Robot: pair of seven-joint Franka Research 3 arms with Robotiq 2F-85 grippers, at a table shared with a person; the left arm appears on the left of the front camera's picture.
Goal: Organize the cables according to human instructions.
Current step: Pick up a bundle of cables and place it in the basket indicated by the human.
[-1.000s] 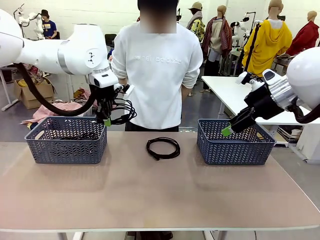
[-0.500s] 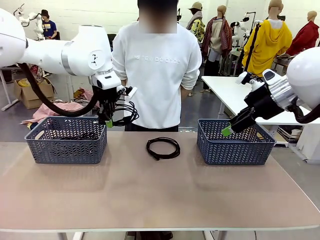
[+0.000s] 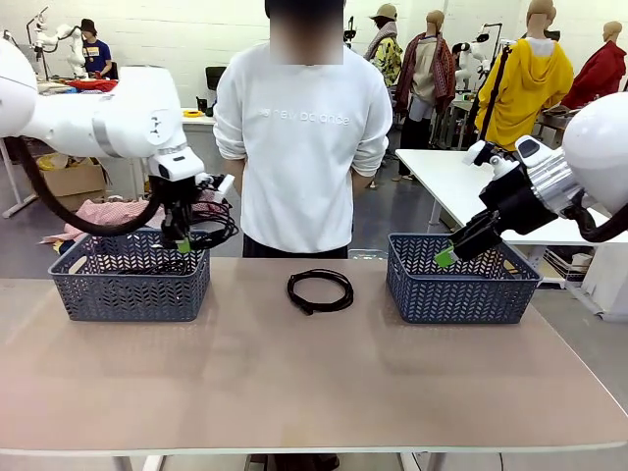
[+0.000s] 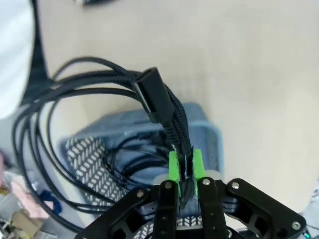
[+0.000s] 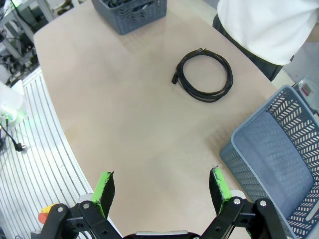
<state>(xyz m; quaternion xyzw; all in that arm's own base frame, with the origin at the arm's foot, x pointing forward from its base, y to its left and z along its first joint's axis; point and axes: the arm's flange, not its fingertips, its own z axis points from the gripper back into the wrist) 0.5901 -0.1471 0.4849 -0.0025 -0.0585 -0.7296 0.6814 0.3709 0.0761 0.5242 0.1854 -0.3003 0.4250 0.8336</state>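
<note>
The tan table [image 3: 294,392] runs out to a loose cable [image 3: 320,290] lying flat at its middle, between two blue baskets. Its coil is slightly wider across the table than deep, with a plug end at the near left edge. The right gripper [image 3: 446,257] hangs over the table on the near side of the right basket [image 3: 461,289], jaws spread wide and holding nothing. The left gripper [image 3: 183,245] is clamped tight on the held cable [image 3: 214,224] above the right end of the left basket [image 3: 130,285], which has more black cord in it. The held coil hangs on edge, bulging toward the person [image 3: 302,137] standing behind the table. Since a second ago the left arm has carried its coil leftward, from just past the basket's right end to over it. The right arm and the loose cable have not moved.
</note>
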